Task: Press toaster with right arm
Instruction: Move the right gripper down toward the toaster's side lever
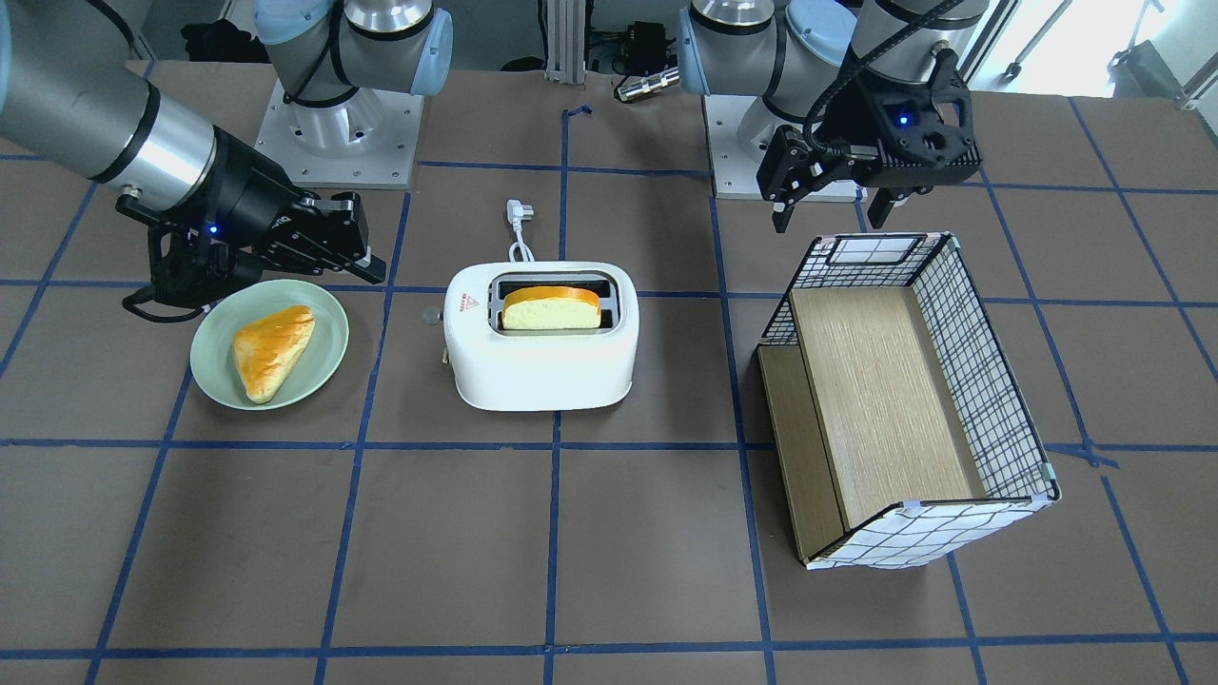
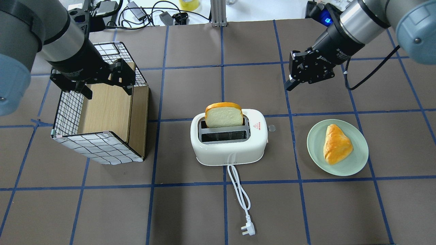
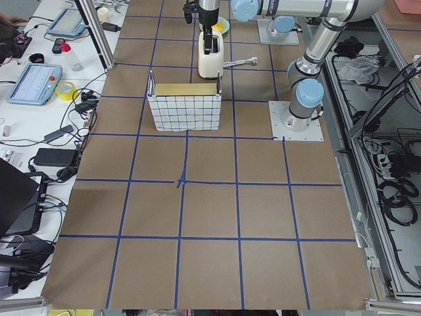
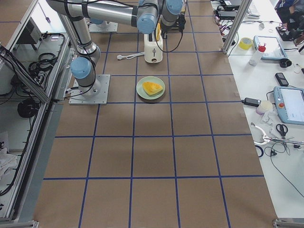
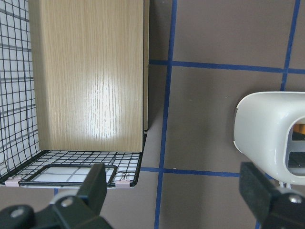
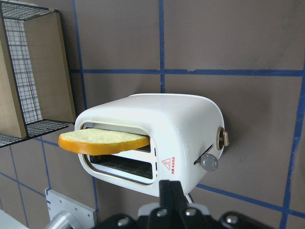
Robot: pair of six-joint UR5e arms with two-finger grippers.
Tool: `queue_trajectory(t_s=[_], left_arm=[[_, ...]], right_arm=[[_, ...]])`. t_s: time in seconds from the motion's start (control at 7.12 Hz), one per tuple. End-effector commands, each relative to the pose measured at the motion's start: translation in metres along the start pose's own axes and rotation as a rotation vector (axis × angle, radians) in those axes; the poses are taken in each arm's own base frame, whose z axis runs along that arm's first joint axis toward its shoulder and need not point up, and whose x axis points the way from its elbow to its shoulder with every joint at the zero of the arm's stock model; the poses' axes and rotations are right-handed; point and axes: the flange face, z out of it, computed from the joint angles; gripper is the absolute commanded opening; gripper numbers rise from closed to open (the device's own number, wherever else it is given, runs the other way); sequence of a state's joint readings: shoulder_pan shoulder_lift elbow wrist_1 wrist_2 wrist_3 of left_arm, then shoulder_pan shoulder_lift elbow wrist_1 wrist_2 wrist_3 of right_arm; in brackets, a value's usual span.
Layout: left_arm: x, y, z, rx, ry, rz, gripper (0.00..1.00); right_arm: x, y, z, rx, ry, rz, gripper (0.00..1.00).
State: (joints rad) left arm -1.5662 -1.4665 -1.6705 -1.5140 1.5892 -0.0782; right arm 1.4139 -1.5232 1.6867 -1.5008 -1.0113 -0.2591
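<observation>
The white two-slot toaster [image 2: 228,151] stands mid-table with a bread slice [image 2: 223,115] upright in its far slot. Its grey lever knob [image 2: 271,128] sticks out of the end facing my right side and sits high. My right gripper [image 2: 289,83] is shut and empty, hovering above the table beyond and to the right of the toaster, apart from it. In the right wrist view the toaster [image 6: 181,124], the knob [image 6: 208,162] and the closed fingertips [image 6: 170,188] show. My left gripper [image 2: 108,91] is open and empty over the checked box [image 2: 69,109].
A green plate [image 2: 354,166] with a triangular pastry [image 2: 336,143] lies right of the toaster, below my right gripper. The toaster's white cord and plug [image 2: 248,229] trail toward the robot's side. The wood-lined checked box stands left of the toaster.
</observation>
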Motion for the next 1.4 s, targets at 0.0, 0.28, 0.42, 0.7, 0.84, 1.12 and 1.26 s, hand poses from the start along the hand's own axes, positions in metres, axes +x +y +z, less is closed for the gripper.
queue_trajectory(t_s=[0.0, 0.28, 0.42, 0.7, 0.84, 1.12, 1.26], left_arm=[[0.0, 0.0, 0.0, 0.0, 0.0, 0.0, 1.0], [0.0, 0.0, 0.0, 0.0, 0.0, 0.0, 1.0], [0.0, 0.0, 0.0, 0.0, 0.0, 0.0, 1.0], [0.0, 0.0, 0.0, 0.0, 0.0, 0.0, 1.0], [0.0, 0.0, 0.0, 0.0, 0.002, 0.0, 1.0], [0.0, 0.0, 0.0, 0.0, 0.0, 0.0, 1.0], [0.0, 0.0, 0.0, 0.0, 0.0, 0.0, 1.0]], right_arm=[[0.054, 0.011, 0.036, -0.013, -0.09, -0.085, 0.0], [0.08, 0.027, 0.086, 0.028, -0.256, -0.087, 0.0], [0.089, 0.033, 0.1, 0.039, -0.256, -0.092, 0.0], [0.096, 0.032, 0.108, 0.041, -0.272, -0.082, 0.0], [0.097, 0.027, 0.114, 0.055, -0.322, -0.074, 0.0], [0.1, 0.03, 0.121, 0.051, -0.326, -0.08, 0.0], [0.1, 0.03, 0.121, 0.047, -0.319, -0.08, 0.0]])
